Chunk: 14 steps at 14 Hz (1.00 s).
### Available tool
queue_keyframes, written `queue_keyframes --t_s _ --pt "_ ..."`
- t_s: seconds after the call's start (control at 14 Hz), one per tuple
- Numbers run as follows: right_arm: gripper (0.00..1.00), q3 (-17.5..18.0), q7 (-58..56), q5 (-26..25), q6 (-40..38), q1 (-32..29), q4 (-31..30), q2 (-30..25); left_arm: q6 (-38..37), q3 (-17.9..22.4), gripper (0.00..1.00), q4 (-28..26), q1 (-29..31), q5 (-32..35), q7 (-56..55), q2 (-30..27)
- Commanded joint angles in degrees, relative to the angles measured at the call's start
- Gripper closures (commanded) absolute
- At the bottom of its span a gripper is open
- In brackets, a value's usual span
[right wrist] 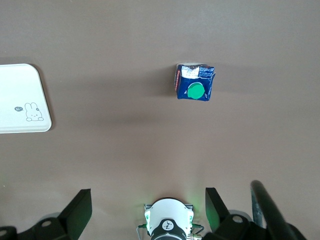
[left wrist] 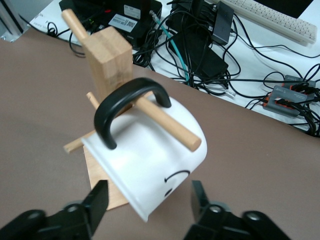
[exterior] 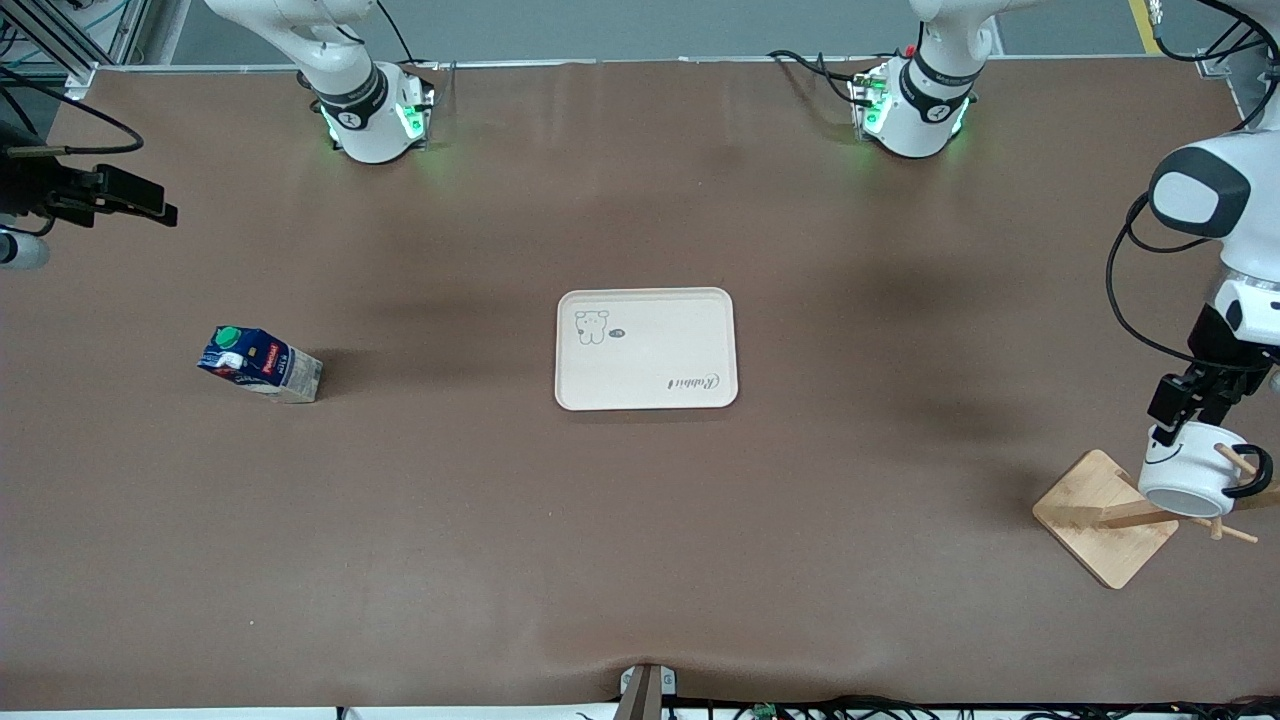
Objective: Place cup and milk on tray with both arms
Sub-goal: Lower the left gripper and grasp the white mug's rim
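The cup [exterior: 1190,475] hangs mouth-down by its black handle on a peg of the wooden rack [exterior: 1095,520] at the left arm's end of the table. My left gripper [exterior: 1168,432] is open just above it. In the left wrist view its fingers [left wrist: 97,197] stand either side of the cup's [left wrist: 150,160] rim with a gap on both. The milk [exterior: 260,365] stands upright at the right arm's end. My right gripper [right wrist: 147,200] is open and empty high over the table, with the milk [right wrist: 195,82] far below. The tray [exterior: 660,345] lies mid-table with nothing on it.
The rack's post [left wrist: 110,55] and pegs crowd the cup. Cables and electronics [left wrist: 200,40] lie off the table edge near the rack. A corner of the tray [right wrist: 17,100] and the right arm's base [right wrist: 169,222] show in the right wrist view.
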Motion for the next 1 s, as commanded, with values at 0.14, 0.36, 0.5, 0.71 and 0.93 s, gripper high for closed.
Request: queue_keyframes --t_s 0.14,0.36,0.5,0.71,0.93 --pt "0.00 0.2 -0.4 0.7 -0.3 -0.1 0.4 0.0 2.8 -0.3 0.46 1.9 -0.1 -1.1 2.6 2.2" --pt "0.00 0.2 -0.4 0.8 0.0 -0.5 0.4 0.1 2.9 -0.4 0.51 1.9 -0.1 -1.1 2.6 2.4" --pt "0.00 0.2 -0.4 0.7 -0.2 -0.1 0.5 0.0 2.9 -0.7 0.63 1.7 -0.1 -1.2 2.6 2.4" --pt "0.00 0.2 -0.4 0.7 -0.2 -0.4 0.4 0.1 2.9 -0.8 0.75 1.7 -0.1 -1.2 2.6 2.4" --pt "0.00 0.2 -0.4 0.7 -0.2 -0.3 0.4 0.1 2.9 -2.0 1.00 1.7 -0.1 -1.3 2.6 2.3"
